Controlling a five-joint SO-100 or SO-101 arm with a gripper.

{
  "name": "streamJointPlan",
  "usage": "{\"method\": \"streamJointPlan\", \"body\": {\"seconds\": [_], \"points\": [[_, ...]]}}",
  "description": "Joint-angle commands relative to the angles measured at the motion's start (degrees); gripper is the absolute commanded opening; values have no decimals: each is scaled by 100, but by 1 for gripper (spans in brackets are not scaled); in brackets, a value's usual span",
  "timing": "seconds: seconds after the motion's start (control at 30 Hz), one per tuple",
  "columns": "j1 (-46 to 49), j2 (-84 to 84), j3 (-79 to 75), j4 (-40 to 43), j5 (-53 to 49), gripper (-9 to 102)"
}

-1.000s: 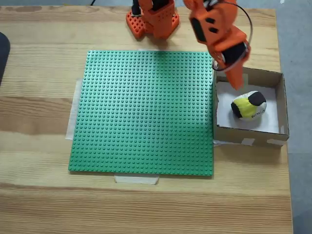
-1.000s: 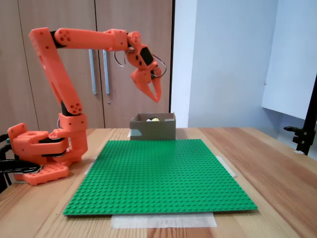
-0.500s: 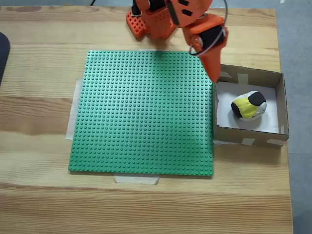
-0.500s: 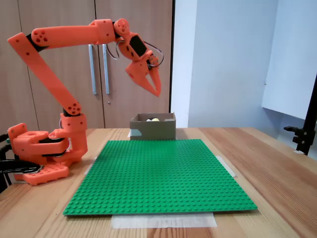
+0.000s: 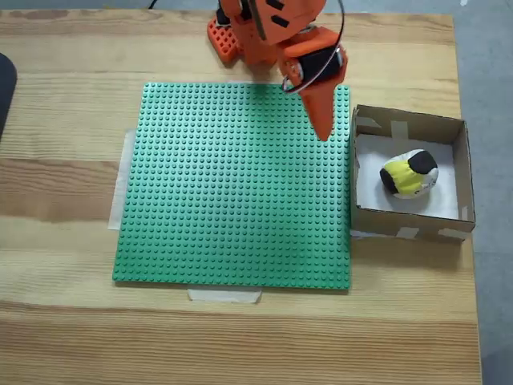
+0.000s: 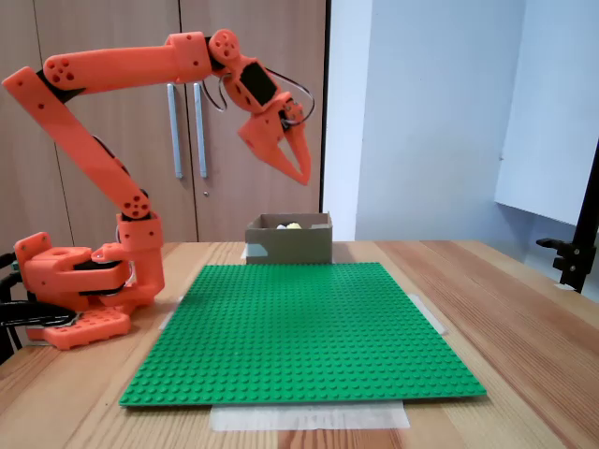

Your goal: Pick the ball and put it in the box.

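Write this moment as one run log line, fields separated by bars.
ball: in box | gripper: empty, raised above green baseplate | task: appears done

Orange plastic arm (image 6: pixel 112 70), black motor blocks, looping dark cable (image 6: pixel 298 108)

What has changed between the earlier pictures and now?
In the top-down fixed view the orange gripper moved left, from above the brown cardboard box to over the green studded baseplate, holding nothing. The yellow, black and white ball stayed inside the box.

Yellow/blk/wht ball (image 5: pixel 409 174) lies inside brown cardboard box (image 5: pixel 463 168), on its wht floor.
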Motion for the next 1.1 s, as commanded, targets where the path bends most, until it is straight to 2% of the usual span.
{"method": "streamJointPlan", "body": {"seconds": [0.0, 0.6, 1.07], "points": [[97, 308, -53, -88, -53, -1], [1239, 589, 510, -229, -167, -1], [1670, 1441, 1362, -466, -132, -1]]}}
